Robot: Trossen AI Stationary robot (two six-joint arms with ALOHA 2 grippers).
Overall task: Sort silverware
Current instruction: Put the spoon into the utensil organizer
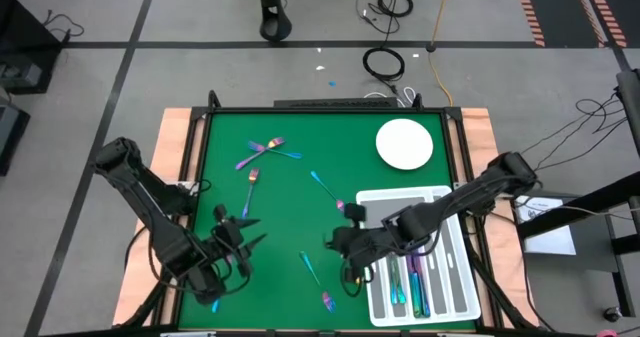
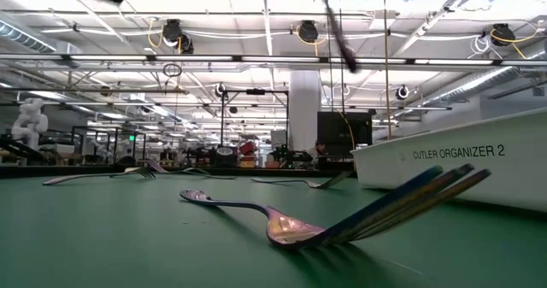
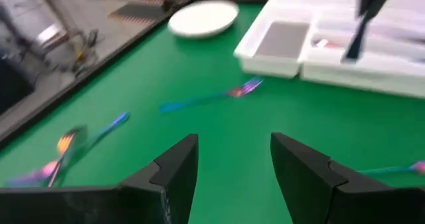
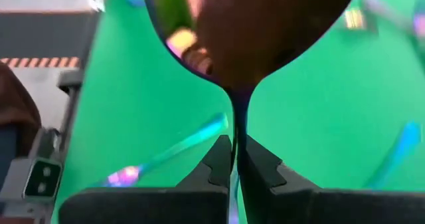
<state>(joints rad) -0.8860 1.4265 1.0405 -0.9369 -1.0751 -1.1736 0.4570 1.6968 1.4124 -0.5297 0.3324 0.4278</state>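
The silverware is slim iridescent pink-blue pieces. Several lie loose on the green mat, among them forks; more lie in the white tray (image 1: pixel 450 192). My right gripper (image 1: pixel 345 249) hovers left of the tray, shut on a spoon (image 4: pixel 252 38). My left gripper (image 1: pixel 254 231) hovers open over the mat's near left part, its fingers (image 3: pixel 176 167) touching nothing. A fork (image 3: pixel 209 99) lies ahead of it. In the low view a fork (image 2: pixel 286 226) lies close by, with its tines pointing toward the camera. My right gripper pinches the spoon's handle just behind the bowl (image 4: pixel 238 127) between its two fingertips (image 4: pixel 219 161). The handle runs on below the fingers, bowl up toward the wrist camera. It is lifted clear of the mat and hangs slanting downward (image 2: pixel 338 27).
A round white plate (image 1: pixel 404 143) sits at the mat's far right. The tray, marked CUTLER ORGANIZER 2 (image 2: pixel 457 152), fills the near right corner. Raised edges frame the mat. Free green mat (image 1: pixel 290 217) lies between the two grippers.
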